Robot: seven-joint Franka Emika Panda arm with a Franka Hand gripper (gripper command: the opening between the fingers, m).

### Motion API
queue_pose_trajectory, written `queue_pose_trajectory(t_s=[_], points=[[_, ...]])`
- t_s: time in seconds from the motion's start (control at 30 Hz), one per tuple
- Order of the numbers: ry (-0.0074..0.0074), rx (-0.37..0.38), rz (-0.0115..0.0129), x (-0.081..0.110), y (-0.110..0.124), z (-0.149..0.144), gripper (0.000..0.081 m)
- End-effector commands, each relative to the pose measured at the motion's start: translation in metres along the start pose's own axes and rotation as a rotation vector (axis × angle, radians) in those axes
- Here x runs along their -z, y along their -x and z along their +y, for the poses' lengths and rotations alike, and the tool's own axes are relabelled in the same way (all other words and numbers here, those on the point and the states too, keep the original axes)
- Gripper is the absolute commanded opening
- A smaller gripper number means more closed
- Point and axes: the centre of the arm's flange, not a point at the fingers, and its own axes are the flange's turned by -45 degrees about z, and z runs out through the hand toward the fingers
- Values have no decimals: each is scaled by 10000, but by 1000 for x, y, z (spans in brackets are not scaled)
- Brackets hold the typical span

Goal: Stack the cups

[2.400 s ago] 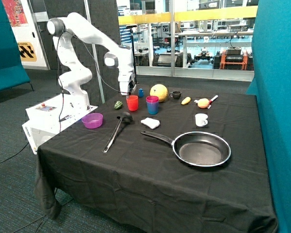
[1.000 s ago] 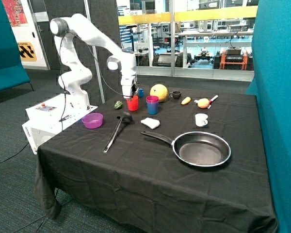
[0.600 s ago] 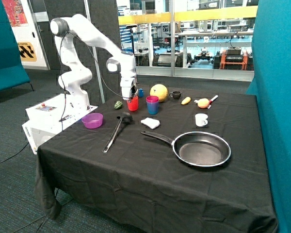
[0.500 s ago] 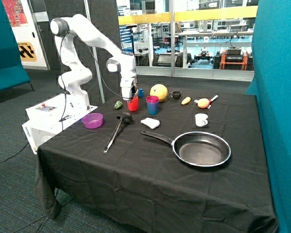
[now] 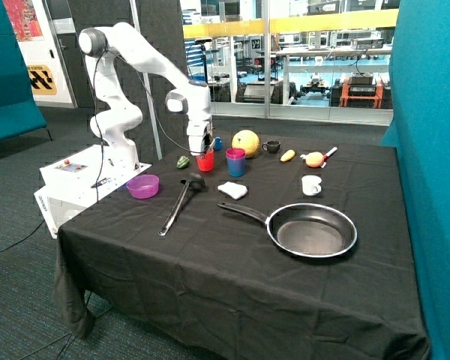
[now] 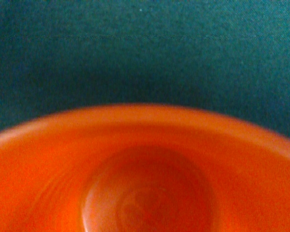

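The red cup (image 5: 205, 162) stands upright on the black tablecloth near the table's far edge. The magenta-pink cup (image 5: 235, 154) sits nested inside the blue cup (image 5: 236, 168), just beside the red cup on the side of the yellow melon. My gripper (image 5: 202, 151) points straight down and is at the red cup's rim, on the side away from the blue cup. The wrist view looks straight into the red cup (image 6: 145, 183), whose inside fills the lower half. The cup is empty.
Around the cups lie a green pepper (image 5: 183, 161), a small blue object (image 5: 218, 142), a yellow melon (image 5: 246, 142), a black mug (image 5: 272, 146), a black ladle (image 5: 178, 202) and a white cloth (image 5: 233, 190). A purple bowl (image 5: 142, 186), a white mug (image 5: 310, 184) and a frying pan (image 5: 315, 231) stand farther off.
My gripper has come down from just above the red cup to its rim. The cups have not moved.
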Motion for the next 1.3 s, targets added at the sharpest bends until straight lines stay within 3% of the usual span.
queue_pose_trajectory(t_s=[0.0,0.83,1.27], points=[[13,-51,-39,-1,-3,0,0],[13,96,-39,-8,-6,-8,0],[13,145,-39,11,-14,-14,0]])
